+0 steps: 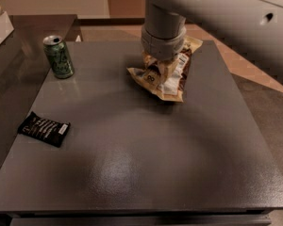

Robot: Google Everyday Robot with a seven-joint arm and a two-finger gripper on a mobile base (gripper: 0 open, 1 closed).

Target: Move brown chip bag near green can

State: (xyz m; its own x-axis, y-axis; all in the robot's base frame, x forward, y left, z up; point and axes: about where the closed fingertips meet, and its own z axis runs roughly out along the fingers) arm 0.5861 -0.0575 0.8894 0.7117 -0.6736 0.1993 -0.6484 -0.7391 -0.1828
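The brown chip bag is held just above the back middle of the dark table, crumpled and bunched up under my wrist. My gripper comes down from above onto the bag's top and is shut on it, with its tips mostly buried in the folds. The green can stands upright at the table's back left, well to the left of the bag and apart from it.
A small flat black packet with white print lies near the table's left edge. A lower dark counter adjoins the table at the left. My arm spans the upper right. The floor lies beyond the right edge.
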